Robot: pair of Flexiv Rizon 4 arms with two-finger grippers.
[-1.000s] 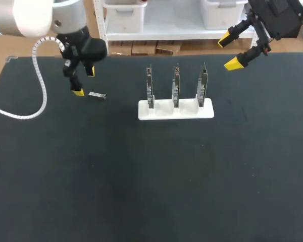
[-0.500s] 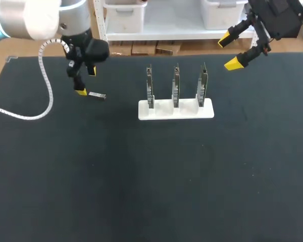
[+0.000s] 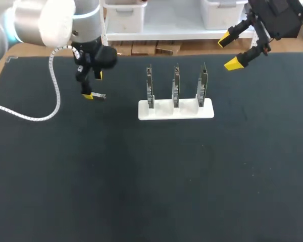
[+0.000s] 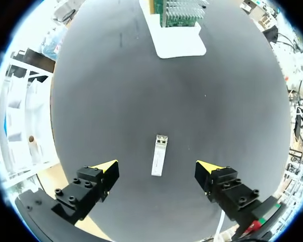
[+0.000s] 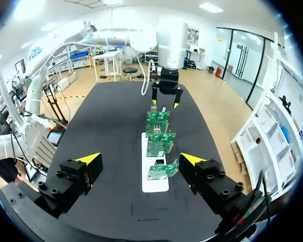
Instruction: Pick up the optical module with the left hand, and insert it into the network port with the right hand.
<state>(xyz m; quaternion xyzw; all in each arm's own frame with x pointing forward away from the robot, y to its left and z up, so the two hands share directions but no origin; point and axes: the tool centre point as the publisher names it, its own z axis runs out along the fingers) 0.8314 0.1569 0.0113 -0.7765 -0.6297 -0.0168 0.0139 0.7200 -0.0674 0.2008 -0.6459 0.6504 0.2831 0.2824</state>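
Note:
The optical module (image 3: 98,95), a small silver bar, lies flat on the black mat left of the card rack. My left gripper (image 3: 92,85) hangs open just above it. In the left wrist view the module (image 4: 159,155) lies between the spread yellow fingertips of the left gripper (image 4: 156,167), touching neither. Three green network cards (image 3: 175,85) stand upright in a white rack (image 3: 161,112). My right gripper (image 3: 229,51) is open and empty, high beyond the rack's right end. The right wrist view shows the right gripper (image 5: 140,159) open, above the cards (image 5: 159,143).
The white rack base (image 4: 179,40) lies well to the right of the left gripper. From the right wrist, my left gripper (image 5: 164,106) shows past the far end of the rack (image 5: 154,185). A white coiled cable (image 3: 20,115) trails over the mat's left side.
My left arm has moved right, bringing its open gripper from left of the module to over it. The right arm and the module have not moved.

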